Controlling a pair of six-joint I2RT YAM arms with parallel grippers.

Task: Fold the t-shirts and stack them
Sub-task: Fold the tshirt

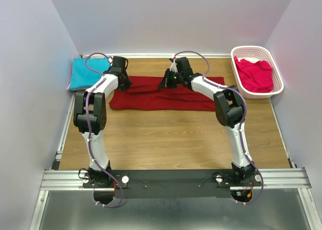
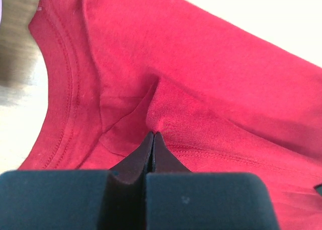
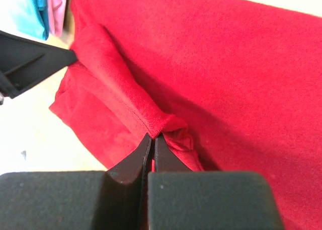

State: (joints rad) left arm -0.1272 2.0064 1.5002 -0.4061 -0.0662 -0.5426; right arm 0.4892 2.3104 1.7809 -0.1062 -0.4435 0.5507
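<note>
Near the table's (image 1: pixel 166 139) far edge lay the dark red t-shirt (image 1: pixel 161 100); the left gripper (image 2: pixel 153 134) and right gripper (image 3: pixel 152 136) each pinched a fold of its cloth between closed fingers.

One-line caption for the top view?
Left gripper and right gripper pinch the dark red shirt; turquoise shirt far left, pinkish-red shirt in basket.

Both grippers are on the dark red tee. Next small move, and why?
Probably open both together, to let go of the pinched cloth. The left gripper and right gripper are each shut on a pinch of the dark red t-shirt, which lies flat across the table.
</note>
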